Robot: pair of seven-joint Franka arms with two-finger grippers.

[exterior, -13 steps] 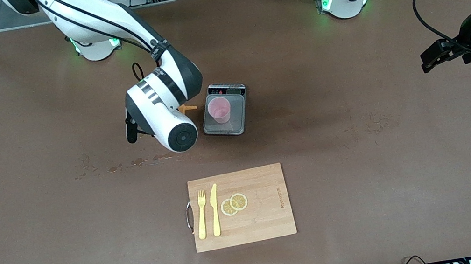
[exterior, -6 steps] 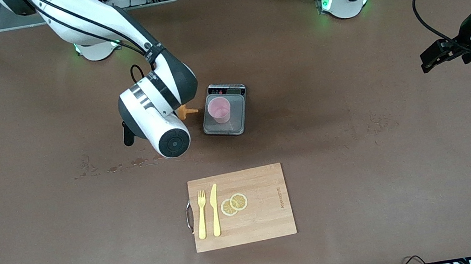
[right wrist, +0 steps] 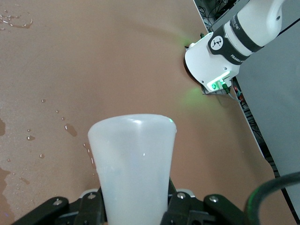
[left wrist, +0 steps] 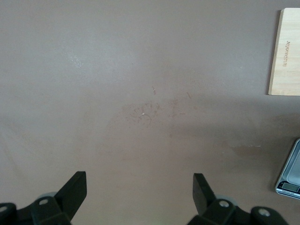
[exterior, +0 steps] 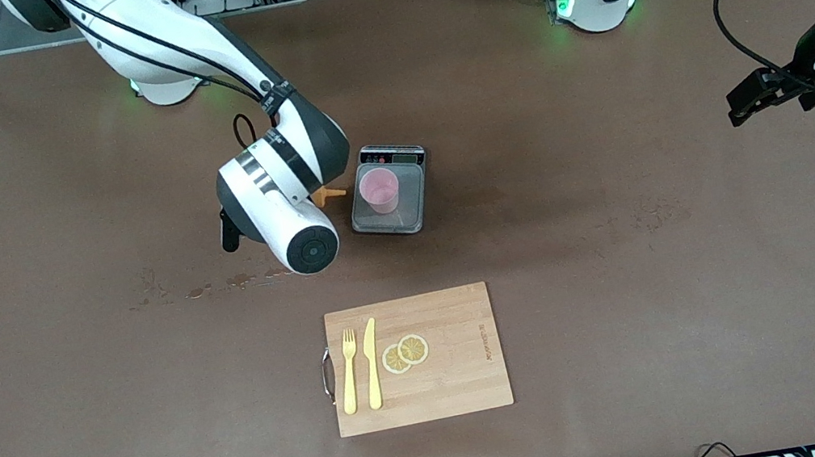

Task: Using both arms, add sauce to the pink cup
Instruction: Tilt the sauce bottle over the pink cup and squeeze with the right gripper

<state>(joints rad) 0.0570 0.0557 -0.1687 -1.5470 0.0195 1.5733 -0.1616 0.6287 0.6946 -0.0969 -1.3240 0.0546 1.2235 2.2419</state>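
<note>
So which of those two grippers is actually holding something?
The right gripper, beside the scale: it is shut on the sauce bottle. The left gripper hangs open and empty over bare table at the left arm's end.

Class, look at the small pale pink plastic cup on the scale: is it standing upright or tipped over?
Upright. In the front view the small pale pink plastic cup stands on the grey scale's plate with its round open mouth facing up.

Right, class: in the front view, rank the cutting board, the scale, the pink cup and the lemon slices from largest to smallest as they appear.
1. cutting board, clearly largest
2. scale
3. lemon slices and pink cup: about alike in that view, so I won't rank them.
</note>
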